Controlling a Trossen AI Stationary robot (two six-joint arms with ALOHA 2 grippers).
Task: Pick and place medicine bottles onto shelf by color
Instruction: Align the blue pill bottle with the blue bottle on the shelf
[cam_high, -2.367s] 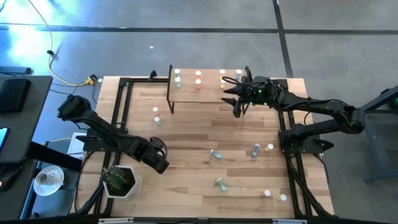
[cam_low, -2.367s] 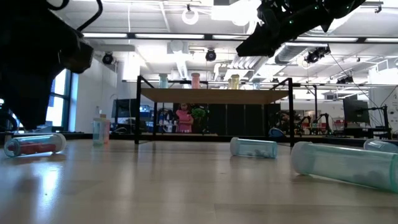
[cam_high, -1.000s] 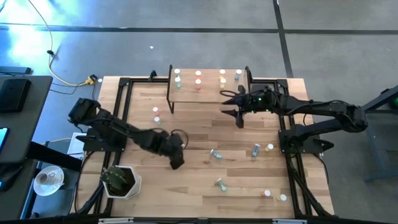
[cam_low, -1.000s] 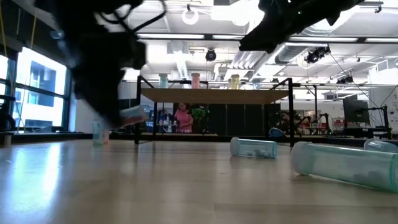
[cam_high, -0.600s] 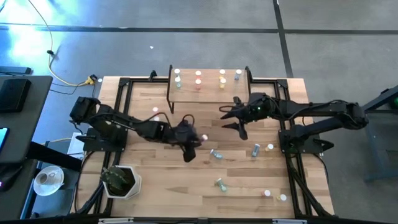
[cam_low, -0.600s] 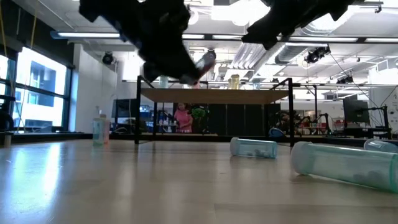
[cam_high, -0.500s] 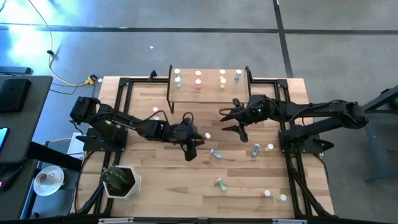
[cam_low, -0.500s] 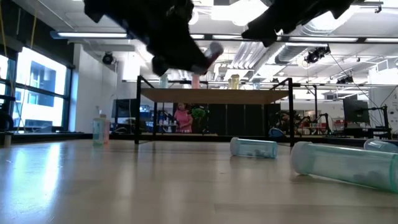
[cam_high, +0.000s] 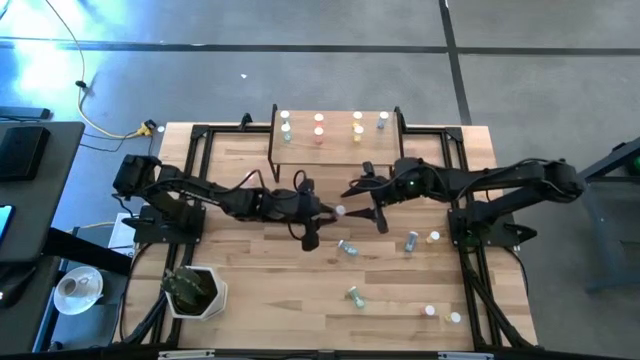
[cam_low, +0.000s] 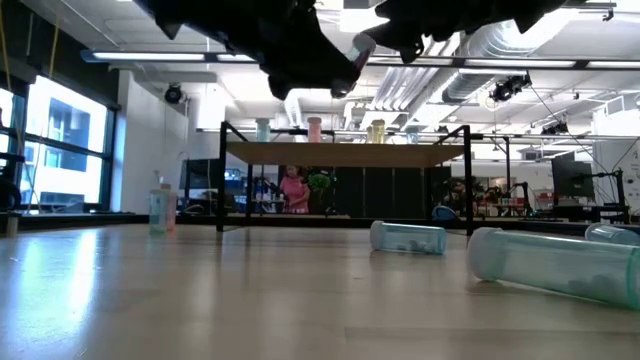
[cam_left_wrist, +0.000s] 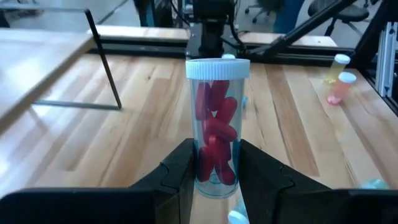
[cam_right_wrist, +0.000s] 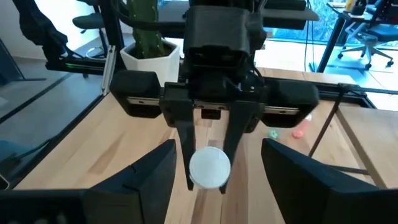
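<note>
In front of the shelf (cam_high: 335, 131), the left gripper (cam_high: 322, 211) is clenching a red-pill bottle (cam_left_wrist: 216, 126) above the table (cam_high: 250, 290), cap pointing at the right gripper (cam_high: 362, 203), whose fingers are gaping wide just beside it

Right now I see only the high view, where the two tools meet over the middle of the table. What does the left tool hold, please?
Observer: The left wrist view shows the left tool shut on a clear bottle of red capsules, with its white cap on.
Operator: Does the right tool grip it already?
Observer: No. In the right wrist view the right tool is open, with one finger on each side of the white cap, both apart from it.
Operator: Is a bottle of that colour on the shelf?
Observer: The low view shows a pink bottle standing on the shelf, among others.
</note>
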